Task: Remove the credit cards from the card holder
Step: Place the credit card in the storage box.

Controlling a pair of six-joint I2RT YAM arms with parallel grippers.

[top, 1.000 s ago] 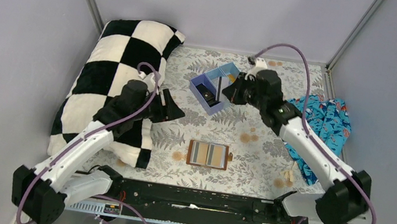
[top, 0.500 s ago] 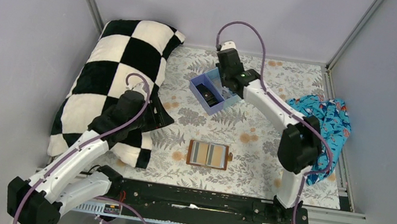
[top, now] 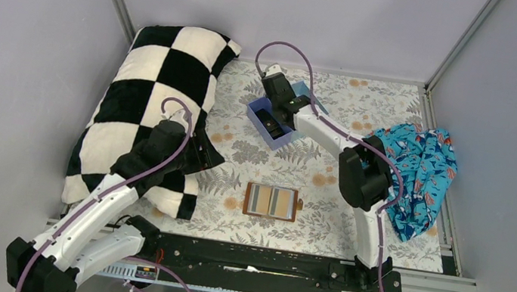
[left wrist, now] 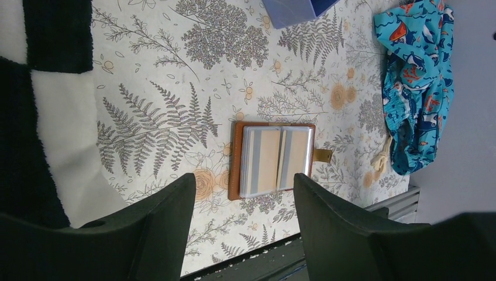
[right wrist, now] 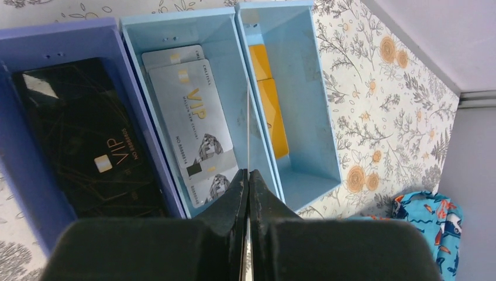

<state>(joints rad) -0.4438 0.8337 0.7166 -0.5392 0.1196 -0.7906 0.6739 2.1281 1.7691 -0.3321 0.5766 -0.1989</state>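
My right gripper (right wrist: pixel 248 177) is pinched tight on a thin card (right wrist: pixel 248 129). I see it edge-on, a pale line running straight out from my fingertips. It lines up with the wall between the middle and right-hand compartments of the blue tray (right wrist: pixel 320 117), which lies just beyond my tips. I cannot tell whether the card's far edge touches that wall.

To the left of my tips, in the middle compartment, the silver-grey cards (right wrist: pixel 193 123) lie flat and overlapping. Further left a black card (right wrist: pixel 88 140) fills the darker compartment. To the right of the held card, the yellow-gold cards (right wrist: pixel 269 105) rest in the last compartment.

My left gripper (left wrist: pixel 244 178) hangs with its fingers wide apart, holding nothing. The card holder (left wrist: pixel 272 159) shows in the gap between them, well below on the flowered table (left wrist: pixel 175 70). It lies open and flat, striped slots facing up and its small tab sticking out to one side. From here I cannot tell whether any card sits in those slots. The checkered pillow (left wrist: pixel 58 146) lies off my left finger's side, and a bright blue patterned cloth (left wrist: pixel 415 76) is bunched up well beyond my right finger.
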